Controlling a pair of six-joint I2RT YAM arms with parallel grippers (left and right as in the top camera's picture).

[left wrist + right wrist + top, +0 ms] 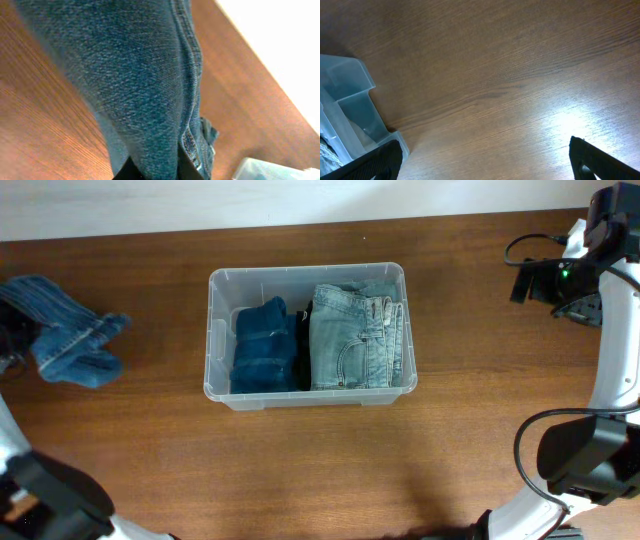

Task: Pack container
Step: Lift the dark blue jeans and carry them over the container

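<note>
The clear container (218, 280) stands mid-table, holding folded dark blue jeans (265, 345) on its left and light blue jeans (355, 335) on its right. A crumpled pair of blue jeans (70, 340) hangs above the table's far left. My left gripper (155, 172) is shut on this denim (140, 85), which fills the left wrist view; one container corner (270, 170) shows at the lower right. In the overhead view, the left gripper (10, 330) is at the frame edge. My right gripper (485, 165) is open over bare wood, right of the container (350, 100).
The wooden table (470, 430) runs to a pale wall at the back. The right arm (610, 390) stands along the right edge, its gripper (527, 280) at the back right. The left arm (50, 490) crosses the front left corner.
</note>
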